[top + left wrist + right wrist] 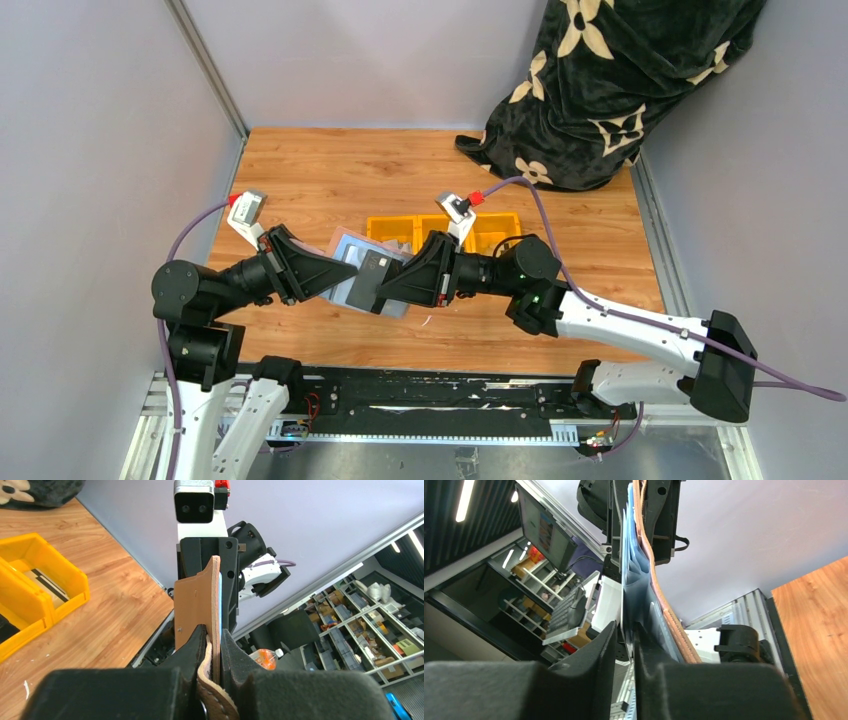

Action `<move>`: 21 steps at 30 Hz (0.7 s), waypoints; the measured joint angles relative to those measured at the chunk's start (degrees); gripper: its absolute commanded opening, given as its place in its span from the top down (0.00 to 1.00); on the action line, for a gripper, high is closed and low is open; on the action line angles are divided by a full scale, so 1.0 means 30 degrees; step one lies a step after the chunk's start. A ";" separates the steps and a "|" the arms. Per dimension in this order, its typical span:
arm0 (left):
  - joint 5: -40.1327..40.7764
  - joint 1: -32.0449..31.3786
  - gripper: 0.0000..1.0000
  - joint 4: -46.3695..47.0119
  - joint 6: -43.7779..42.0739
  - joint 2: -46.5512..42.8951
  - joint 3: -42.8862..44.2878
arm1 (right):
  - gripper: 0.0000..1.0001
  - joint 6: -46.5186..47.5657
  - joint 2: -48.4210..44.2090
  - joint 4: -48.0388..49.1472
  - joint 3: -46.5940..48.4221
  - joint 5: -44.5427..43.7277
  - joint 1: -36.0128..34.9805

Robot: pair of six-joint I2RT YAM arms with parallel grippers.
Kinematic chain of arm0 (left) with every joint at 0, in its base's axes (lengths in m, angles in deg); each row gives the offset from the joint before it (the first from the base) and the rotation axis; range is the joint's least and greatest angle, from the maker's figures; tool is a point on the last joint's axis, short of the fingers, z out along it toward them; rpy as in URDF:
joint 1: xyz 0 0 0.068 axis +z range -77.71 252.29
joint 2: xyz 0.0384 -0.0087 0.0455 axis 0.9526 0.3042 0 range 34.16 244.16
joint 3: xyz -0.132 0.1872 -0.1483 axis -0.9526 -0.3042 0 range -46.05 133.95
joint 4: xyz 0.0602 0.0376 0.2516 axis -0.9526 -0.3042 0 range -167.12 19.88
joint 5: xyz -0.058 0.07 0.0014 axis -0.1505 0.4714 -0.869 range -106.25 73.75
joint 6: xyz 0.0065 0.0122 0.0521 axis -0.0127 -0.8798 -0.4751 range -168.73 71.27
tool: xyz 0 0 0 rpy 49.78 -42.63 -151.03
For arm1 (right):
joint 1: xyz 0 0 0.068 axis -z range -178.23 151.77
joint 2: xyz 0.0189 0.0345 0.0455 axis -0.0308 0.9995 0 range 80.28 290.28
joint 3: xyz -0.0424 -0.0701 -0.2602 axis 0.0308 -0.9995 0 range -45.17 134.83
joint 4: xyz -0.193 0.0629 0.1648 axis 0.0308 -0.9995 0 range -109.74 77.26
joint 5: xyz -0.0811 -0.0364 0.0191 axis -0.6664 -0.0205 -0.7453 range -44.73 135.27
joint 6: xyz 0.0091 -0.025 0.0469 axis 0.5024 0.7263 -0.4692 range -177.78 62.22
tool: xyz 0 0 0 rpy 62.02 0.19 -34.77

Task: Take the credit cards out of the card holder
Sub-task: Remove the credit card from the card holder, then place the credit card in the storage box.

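Left gripper [213,634] clamps card holder [195,600] aloft (off the surface [320,170]) so right gripper [625,632], jaws slightly parted, straddles 1 credit card [628,592].

Nothing legible anywhere right now: the card holder [197,605] shows bare tan leather, the monitor [544,530] in the background is just a blur of colour, and the dark blanket [620,70] carries flower shapes only, no lettering.

left arm [190,295], right arm [620,320]: black joints, white links, purple cables [188,230], red plugs [236,199] on wrist cameras [250,210]. left gripper [214,632], right gripper [625,627]: black, wedge-shaped.
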 measured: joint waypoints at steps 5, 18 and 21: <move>-0.0022 0.0000 1.00 0.0007 0.0000 -0.0007 0.0066 | 1.00 0.0036 -0.0102 -0.0321 -0.0066 -0.0153 0.0000; -0.0015 0.0000 1.00 -0.0423 -0.1472 0.0328 0.1224 | 1.00 0.1610 -0.5042 -0.4947 -0.1931 -0.0641 0.1399; 0.0036 0.0000 1.00 -0.1800 -0.3067 0.0576 0.2040 | 1.00 0.2499 -0.6761 -0.7890 -0.1887 -0.0823 0.3402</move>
